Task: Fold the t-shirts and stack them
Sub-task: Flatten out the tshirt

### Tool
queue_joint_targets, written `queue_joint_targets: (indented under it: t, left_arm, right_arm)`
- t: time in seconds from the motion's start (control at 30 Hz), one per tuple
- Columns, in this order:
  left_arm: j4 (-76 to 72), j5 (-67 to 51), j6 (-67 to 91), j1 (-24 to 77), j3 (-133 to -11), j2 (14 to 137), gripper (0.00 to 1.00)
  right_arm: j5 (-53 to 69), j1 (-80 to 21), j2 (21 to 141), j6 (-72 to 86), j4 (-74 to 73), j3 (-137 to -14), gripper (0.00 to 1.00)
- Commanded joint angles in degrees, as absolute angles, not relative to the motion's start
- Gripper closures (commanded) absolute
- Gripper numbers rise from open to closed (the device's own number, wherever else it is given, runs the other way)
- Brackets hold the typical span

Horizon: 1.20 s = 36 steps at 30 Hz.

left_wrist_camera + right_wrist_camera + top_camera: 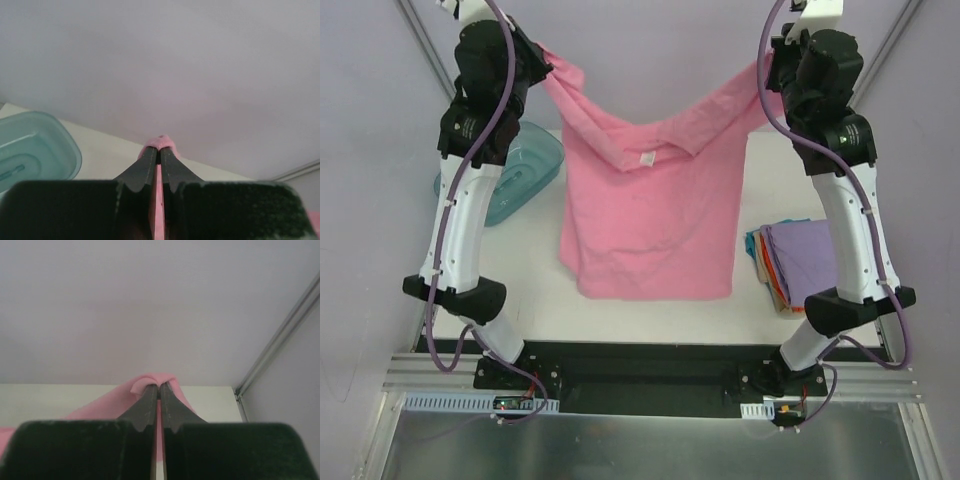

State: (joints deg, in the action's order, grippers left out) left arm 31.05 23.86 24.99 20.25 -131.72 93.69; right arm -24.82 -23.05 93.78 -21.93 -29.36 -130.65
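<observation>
Pink t-shirt [645, 220]: plain, white neck label showing, spread wide and hanging, rumpled at the shoulders | Hold: left gripper [160, 149] and right gripper [159, 385] each clamped tight on one shoulder corner, cloth bulging past the tips | Place: above the table [770, 180] middle; folded tees [798, 252] at its right edge.

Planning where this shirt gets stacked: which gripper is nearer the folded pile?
Right. The right gripper, shut on the pink shirt, is on the same side as the pile; the left gripper grips the shirt's other shoulder on the opposite side, near the tub.
</observation>
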Motion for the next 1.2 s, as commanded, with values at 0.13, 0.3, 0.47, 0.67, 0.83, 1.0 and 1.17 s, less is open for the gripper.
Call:
queue_joint_targets:
  t: [0.13, 0.3, 0.47, 0.67, 0.83, 1.0, 1.17]
  left_arm:
    - [25.58, 12.73, 20.39, 18.37, -142.14, 87.20, 1.00]
    - [25.31, 18.53, 21.27, 18.37, -117.55, 72.97, 1.00]
    - [27.41, 29.34, 29.06, 18.37, -82.72, 54.08, 0.93]
    - [49.14, 36.99, 53.92, 18.46, -56.65, 37.46, 0.79]
    - [55.37, 35.43, 60.20, 18.37, -51.41, 32.78, 0.01]
    - [55.38, 33.15, 61.26, 18.37, -52.82, 36.28, 0.01]
    - [47.74, 22.44, 56.96, 18.37, -52.21, 44.19, 0.01]
  right_arm:
    - [-18.02, -22.24, 78.95, -25.22, -16.34, -127.91, 0.99]
    - [-15.56, -22.24, 71.73, -21.99, -30.47, -117.62, 0.97]
    - [-12.31, -22.24, 58.65, -7.76, -46.72, -90.62, 0.94]
    - [-0.54, -22.32, 43.96, 8.96, -53.61, -61.29, 0.76]
    - [-2.19, -22.32, 41.75, 8.88, -59.75, -53.88, 0.09]
    - [-2.99, -22.41, 43.94, 6.95, -56.61, -54.84, 0.03]
    - [-0.53, -22.32, 52.00, 5.28, -49.58, -55.28, 0.03]
